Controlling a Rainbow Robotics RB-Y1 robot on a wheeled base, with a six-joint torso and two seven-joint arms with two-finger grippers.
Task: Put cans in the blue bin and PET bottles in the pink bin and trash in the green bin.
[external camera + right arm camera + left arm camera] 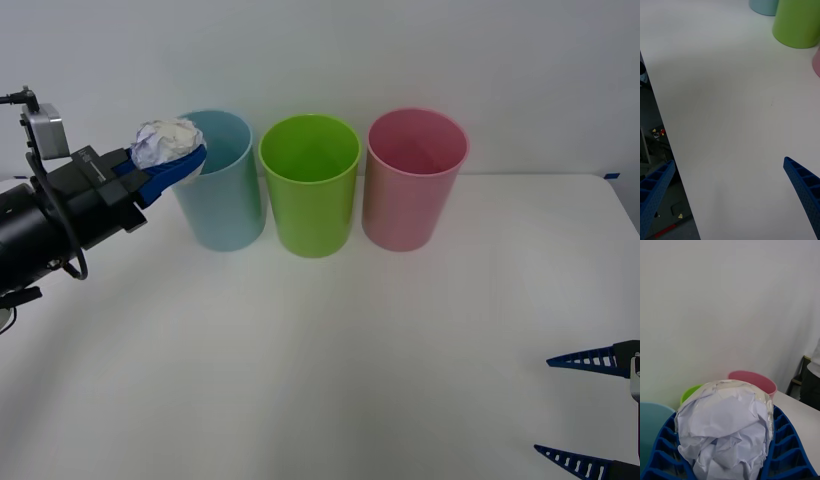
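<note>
Three tapered plastic bins stand in a row at the back of the white table (330, 350), and the green bin (310, 185) in the middle serves as the marker for everything else. The blue bin (220, 180) stands just beside it on the robot's left, the pink bin (413, 178) just beside it on the robot's right; neighbouring bins are very close, and whether their walls touch cannot be told. All three are upright with their mouths open. What shows of the green and pink interiors is bare plastic (their floors are hidden by the near walls), and the blue bin's inside looks bare as well.

The left gripper (175, 165) is raised above the table, left of the green bin, at the outer rim of the blue bin. Its blue ribbed fingers are clamped on the trash (167, 142), a crumpled ball of white paper, which sits above the height of the blue bin's rim, over that bin's left edge and not over the green one. From the left wrist, the paper ball (724, 427) bulges between the fingers (784, 450).

The right gripper (590, 410) hangs low at the near right of the table, well apart from the green bin, its fingers spread wide with nothing between them.
</note>
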